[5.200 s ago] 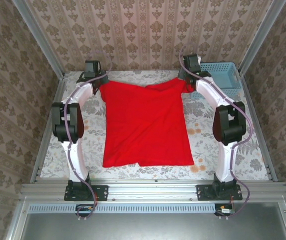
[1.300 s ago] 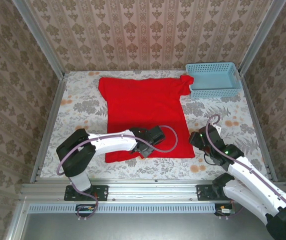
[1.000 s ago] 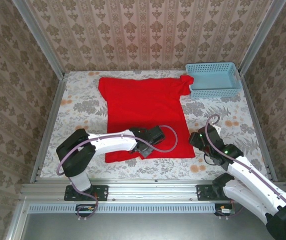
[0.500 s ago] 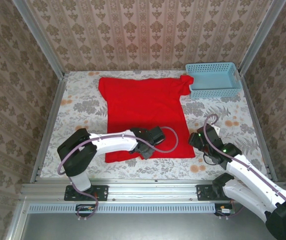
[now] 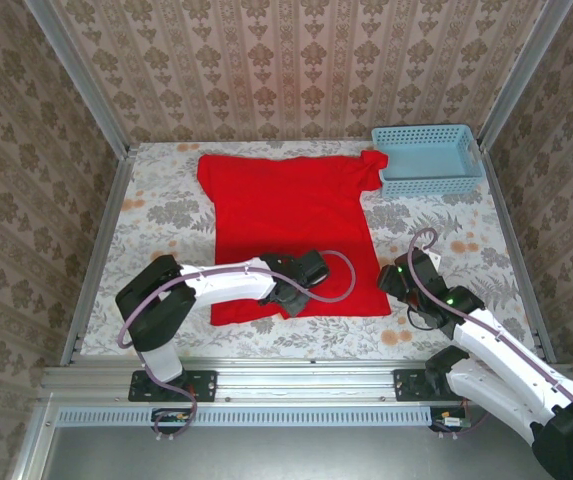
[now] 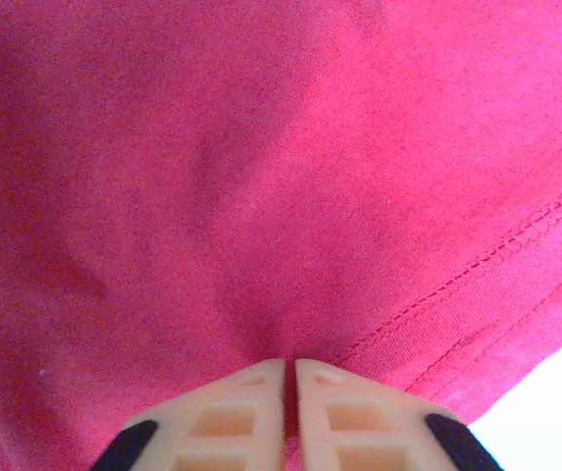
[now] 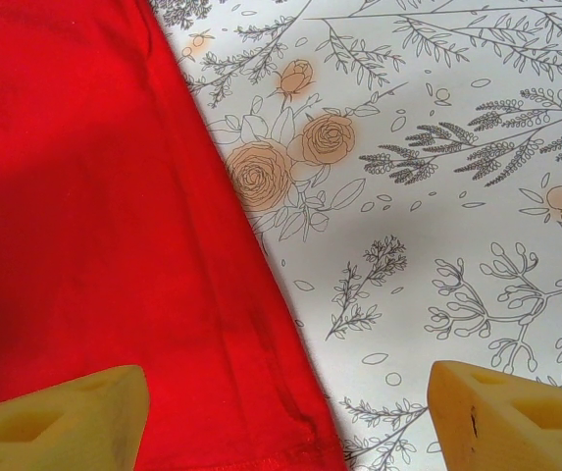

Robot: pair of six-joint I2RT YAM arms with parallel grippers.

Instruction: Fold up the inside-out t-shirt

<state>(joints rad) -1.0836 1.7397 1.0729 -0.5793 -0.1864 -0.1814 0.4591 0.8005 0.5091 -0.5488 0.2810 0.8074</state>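
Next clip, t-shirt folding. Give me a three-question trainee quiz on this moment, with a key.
1. True or false: the left end effector is shut on the red t-shirt near its hem.
2. The right end effector is: A) open above the t-shirt's side edge; B) shut on a sleeve; C) shut on the collar.
3. In the top view, what does the sleeve at the far right lie against?
Key: 1 true; 2 A; 3 the light-blue basket.
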